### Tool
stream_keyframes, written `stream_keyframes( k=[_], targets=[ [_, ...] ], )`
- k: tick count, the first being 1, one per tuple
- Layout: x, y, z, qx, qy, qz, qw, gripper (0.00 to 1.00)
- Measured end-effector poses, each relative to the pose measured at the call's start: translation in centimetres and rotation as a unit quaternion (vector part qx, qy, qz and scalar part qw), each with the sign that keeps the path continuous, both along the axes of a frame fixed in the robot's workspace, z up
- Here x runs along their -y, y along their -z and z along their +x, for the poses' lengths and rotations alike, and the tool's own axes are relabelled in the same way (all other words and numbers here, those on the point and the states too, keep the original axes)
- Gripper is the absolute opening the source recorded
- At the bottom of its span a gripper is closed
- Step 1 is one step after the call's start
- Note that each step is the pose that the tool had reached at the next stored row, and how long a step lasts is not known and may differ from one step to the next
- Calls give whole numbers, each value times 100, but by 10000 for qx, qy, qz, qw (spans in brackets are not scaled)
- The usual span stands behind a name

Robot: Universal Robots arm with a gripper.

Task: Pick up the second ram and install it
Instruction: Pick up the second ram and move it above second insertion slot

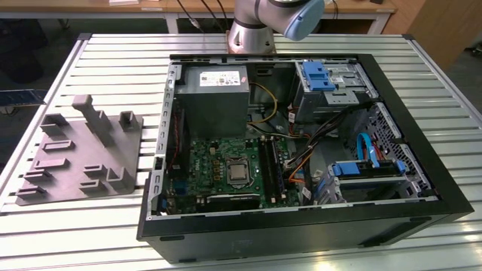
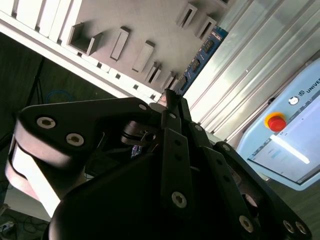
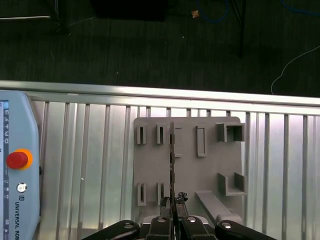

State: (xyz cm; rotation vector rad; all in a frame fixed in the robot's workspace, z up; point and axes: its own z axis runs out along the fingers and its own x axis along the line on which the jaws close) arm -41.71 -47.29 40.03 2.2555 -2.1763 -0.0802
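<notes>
First wrist view: end effector grips the second ram; its long axis points straight out ahead, above the grey fixture.

Open PC case w/ mobo beside grey fixture on table.

Tray beside case — both on table

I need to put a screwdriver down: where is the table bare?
Bare slatted metal table behind the grey slotted tray, and the strip before it. The open black computer case is crowded with cables. The tool grips the thin blue-green memory stick.
</notes>
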Motion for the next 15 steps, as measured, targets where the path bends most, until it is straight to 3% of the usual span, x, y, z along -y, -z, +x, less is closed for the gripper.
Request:
stream_keyframes(
  k=[5, 11, 15],
  targets=[
    [0, -35, 0, -1, 0, 0, 10000, 14],
    [0, -149, 0, 0, 0, 0, 10000, 14],
    [0, -152, 0, 1, 0, 1, 10000, 14]
  ],
)
